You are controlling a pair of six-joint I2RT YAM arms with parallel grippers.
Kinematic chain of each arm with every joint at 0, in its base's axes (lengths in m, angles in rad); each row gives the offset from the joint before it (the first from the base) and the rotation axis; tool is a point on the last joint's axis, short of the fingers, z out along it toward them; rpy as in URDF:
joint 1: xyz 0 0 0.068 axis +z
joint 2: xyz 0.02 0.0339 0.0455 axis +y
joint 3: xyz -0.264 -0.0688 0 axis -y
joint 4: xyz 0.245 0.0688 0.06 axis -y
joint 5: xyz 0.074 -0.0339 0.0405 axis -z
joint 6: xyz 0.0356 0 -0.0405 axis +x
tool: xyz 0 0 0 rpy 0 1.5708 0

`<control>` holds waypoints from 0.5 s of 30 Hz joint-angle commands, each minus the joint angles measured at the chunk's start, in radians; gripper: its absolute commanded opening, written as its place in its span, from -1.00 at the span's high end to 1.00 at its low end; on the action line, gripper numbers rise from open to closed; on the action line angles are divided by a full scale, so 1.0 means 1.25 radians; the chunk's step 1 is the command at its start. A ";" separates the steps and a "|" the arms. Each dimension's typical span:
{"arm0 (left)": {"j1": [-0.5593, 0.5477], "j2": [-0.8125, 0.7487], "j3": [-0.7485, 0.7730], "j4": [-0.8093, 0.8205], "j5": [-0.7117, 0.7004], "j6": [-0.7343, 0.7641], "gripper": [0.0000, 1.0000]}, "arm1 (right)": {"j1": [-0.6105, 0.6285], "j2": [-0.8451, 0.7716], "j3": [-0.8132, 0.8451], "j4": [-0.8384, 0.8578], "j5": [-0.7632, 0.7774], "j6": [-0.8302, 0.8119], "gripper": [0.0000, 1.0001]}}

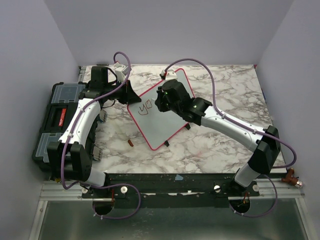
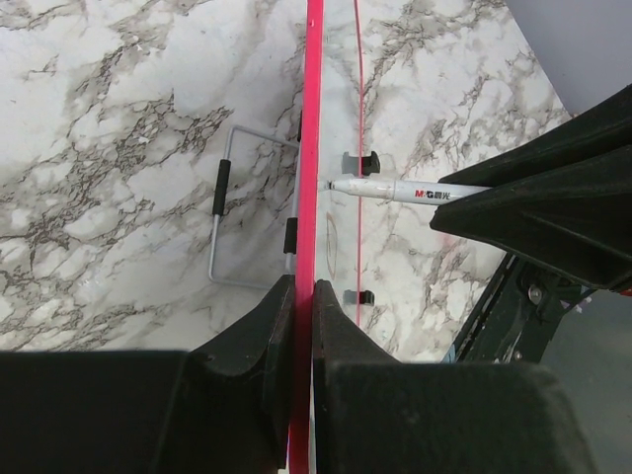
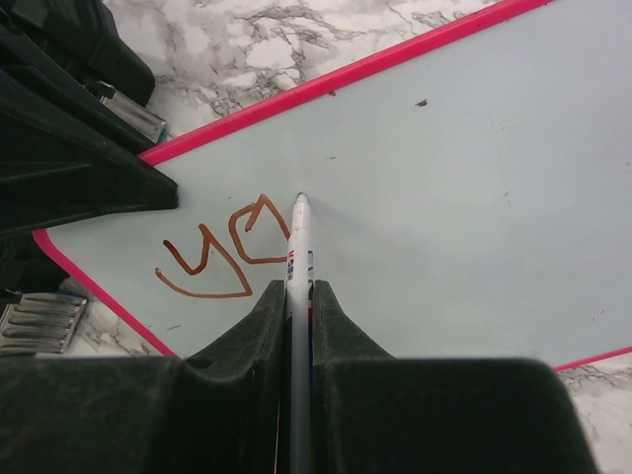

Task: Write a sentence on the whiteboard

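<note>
Right now L gripper (image 2: 304,286) is clamping the whiteboard (image 1: 162,131) by its red edge, mid-table (image 1: 230,90), wire stand (image 2: 222,212) behind. R gripper (image 3: 298,291) is pinching a marker (image 3: 299,237), tip at brown scribbles (image 3: 212,262). Black toolbox (image 1: 52,120) is sitting left; R arm (image 1: 225,122) is covering board's far part.

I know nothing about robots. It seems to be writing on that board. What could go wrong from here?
1. The left gripper pinches only the thin red edge of the whiteboard; pressure from the marker could make the board slip or tilt.
2. The marker tip sits right beside the brown letters, so the right gripper might drag it through them and smear them.
</note>
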 commanded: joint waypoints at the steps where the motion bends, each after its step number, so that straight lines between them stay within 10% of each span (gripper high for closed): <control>1: 0.003 -0.034 -0.004 0.033 -0.040 0.035 1.00 | 0.000 0.019 0.017 0.022 -0.011 -0.011 0.99; 15: 0.002 -0.039 -0.003 0.031 -0.042 0.035 1.00 | -0.001 -0.012 -0.077 0.034 -0.025 0.017 0.99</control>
